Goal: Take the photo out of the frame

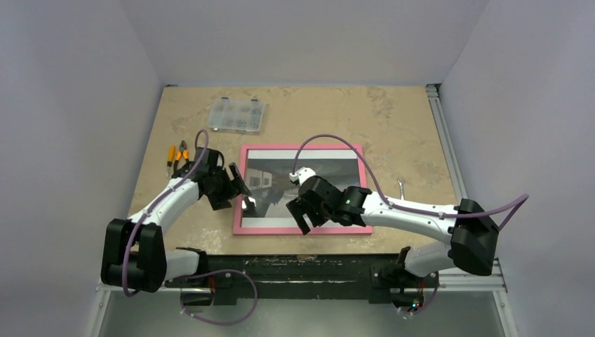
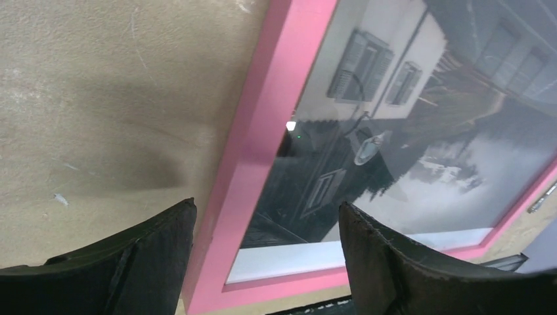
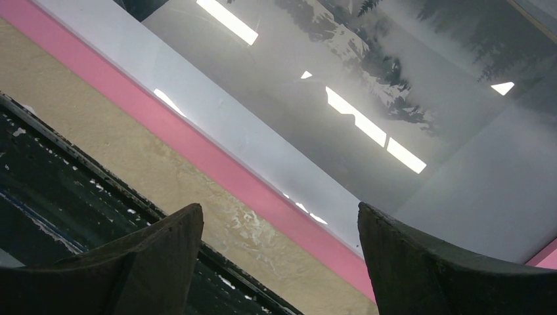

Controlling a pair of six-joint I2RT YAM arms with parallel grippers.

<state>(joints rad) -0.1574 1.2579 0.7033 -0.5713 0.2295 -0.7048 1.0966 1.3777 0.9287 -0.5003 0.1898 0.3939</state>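
Jaws spread on both arms, nothing pinched: task barely begun.
The photo (image 1: 270, 172) is seen inside the frame (image 1: 266, 230), laid flat on the tabletop (image 1: 351, 112) (face up); removal is judged wholly outstanding.

We've got the photo (image 1: 330, 168) lying in the frame (image 1: 302, 147); compartment box (image 1: 238, 116) at its eleven o'clock, pliers (image 1: 179, 154) at ten, left gripper (image 1: 242, 189) at nine, right gripper (image 1: 302, 210) at six.

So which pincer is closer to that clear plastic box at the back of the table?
Left. The left pincer is at the frame's left edge, on the box's side of the table; the right pincer is over the frame's near edge, farther away.
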